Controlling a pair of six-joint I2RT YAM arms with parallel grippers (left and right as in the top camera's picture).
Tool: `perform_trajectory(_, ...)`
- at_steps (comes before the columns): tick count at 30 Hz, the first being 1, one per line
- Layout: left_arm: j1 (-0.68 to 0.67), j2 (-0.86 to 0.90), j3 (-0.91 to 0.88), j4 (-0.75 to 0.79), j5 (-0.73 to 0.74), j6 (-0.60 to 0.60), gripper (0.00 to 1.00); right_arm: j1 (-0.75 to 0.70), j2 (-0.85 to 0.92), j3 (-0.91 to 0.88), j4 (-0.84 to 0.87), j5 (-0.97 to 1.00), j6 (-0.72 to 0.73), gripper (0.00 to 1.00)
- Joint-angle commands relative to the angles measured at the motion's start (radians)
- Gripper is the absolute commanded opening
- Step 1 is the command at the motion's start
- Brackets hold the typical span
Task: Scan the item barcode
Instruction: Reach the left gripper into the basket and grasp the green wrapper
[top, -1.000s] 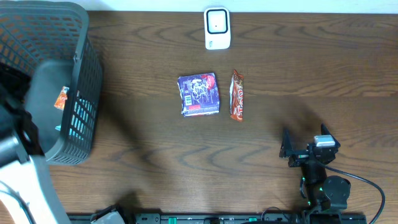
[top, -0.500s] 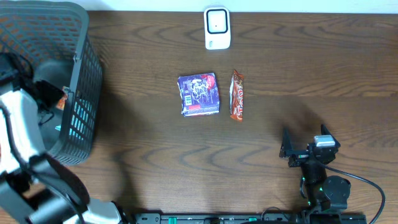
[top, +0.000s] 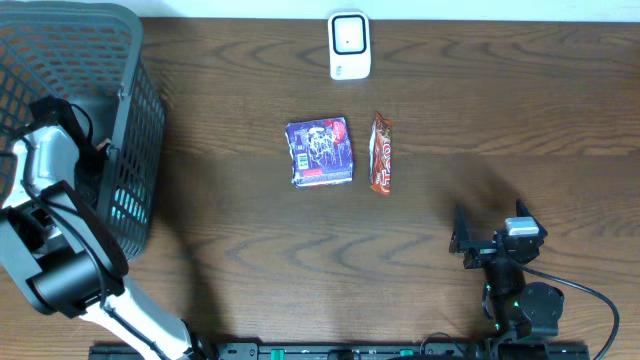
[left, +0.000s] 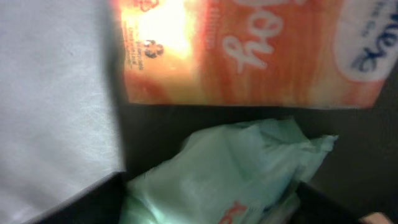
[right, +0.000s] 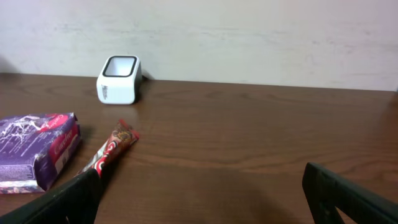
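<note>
While the left arm (top: 45, 165) reaches down into the dark mesh basket (top: 135, 60) at the far left of the table (top: 500, 120), the left gripper (left: 211, 202) sits low among the packets inside. Its two dark fingertips show at the bottom corners of the wrist view, and a pale green packet (left: 230, 168) lies between them, crumpled and right up against the camera. The jaws stand apart around this packet, but whether they press on it cannot be told. Just beyond the green packet lies an orange packet (left: 249, 56) with white lettering, separated from it by a strip of dark basket floor. From overhead, the arm and the basket wall hide the fingers and most of the green packet.

The right gripper (right: 205, 196) rests at the near right of the table with its fingers spread wide and nothing between them, only bare wood ahead. A red-brown snack bar (top: 381, 152) lies well apart from it, toward the middle of the table, with a purple packet (top: 320, 152) just left of the bar. The white scanner (top: 349, 45) stands at the far edge, beyond both of these and well away from the basket.
</note>
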Motion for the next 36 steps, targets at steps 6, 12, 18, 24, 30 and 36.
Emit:
perform_trajectory(6,0.006,0.051,0.009,-0.026,-0.04,-0.002,0.07,-0.007,-0.005,-0.001,-0.004,0.005,-0.011,0.99)
perform_trajectory(12,0.024,-0.125,0.151,-0.107,-0.018,-0.051,0.07,-0.007,-0.005,-0.001,-0.004,0.005,-0.011,0.99)
perform_trajectory(18,0.024,-0.42,0.216,-0.061,0.016,-0.071,0.07,-0.007,-0.005,-0.001,-0.004,0.005,-0.011,0.99)
perform_trajectory(24,0.005,-0.692,0.216,0.007,0.125,-0.158,0.07,-0.007,-0.005,-0.001,-0.004,0.005,-0.011,0.99)
perform_trajectory(30,-0.196,-0.791,0.216,0.03,0.379,-0.18,0.07,-0.007,-0.005,-0.001,-0.004,0.005,-0.011,0.99)
perform_trajectory(36,-0.566,-0.718,0.186,0.034,0.264,-0.102,0.07,-0.007,-0.005,-0.001,-0.004,0.005,-0.011,0.99)
